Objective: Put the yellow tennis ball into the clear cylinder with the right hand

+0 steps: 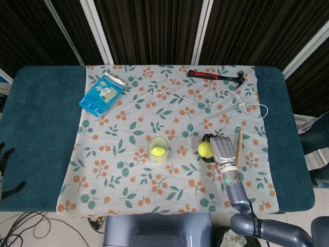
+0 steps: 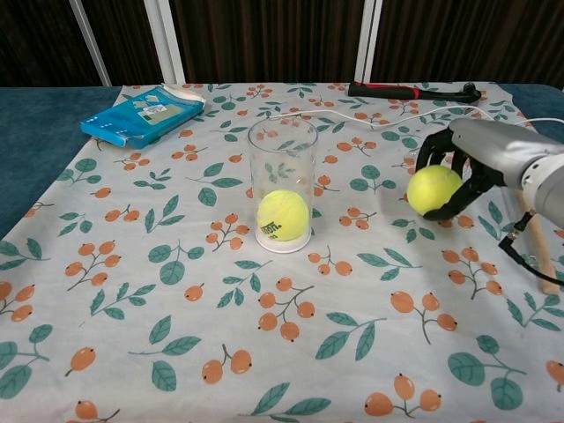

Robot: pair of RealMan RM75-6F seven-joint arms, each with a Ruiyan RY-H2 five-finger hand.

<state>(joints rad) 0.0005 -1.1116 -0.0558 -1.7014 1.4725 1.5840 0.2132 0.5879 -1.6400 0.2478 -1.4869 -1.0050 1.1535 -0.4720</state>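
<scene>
Fingers: dark fingers (image 2: 438, 148) of the right hand curl over the top and far side of the yellow tennis ball (image 2: 434, 189), with more wrapped beneath it; the ball is gripped.
Right hand: the right hand (image 2: 467, 165) reaches in from the right edge of the chest view; in the head view it (image 1: 218, 149) sits just right of the ball (image 1: 205, 149).
Held ball position: to the right of the clear cylinder (image 2: 282, 184), apart from it; whether it touches the cloth cannot be told.
Cylinder: upright on the floral cloth (image 2: 176, 291), with a second yellow ball (image 2: 283, 214) lying at its bottom.
Left hand: only dark fingertips of the left hand (image 1: 5, 167) show at the left edge of the head view, over the blue left part of the table; its state cannot be told.
Surroundings: wooden stick (image 1: 239, 149) just beside the right hand; white cable (image 1: 216, 98) farther back; red-handled hammer (image 1: 213, 75) at the far edge; blue packet (image 1: 102, 94) at far left of the cloth.
</scene>
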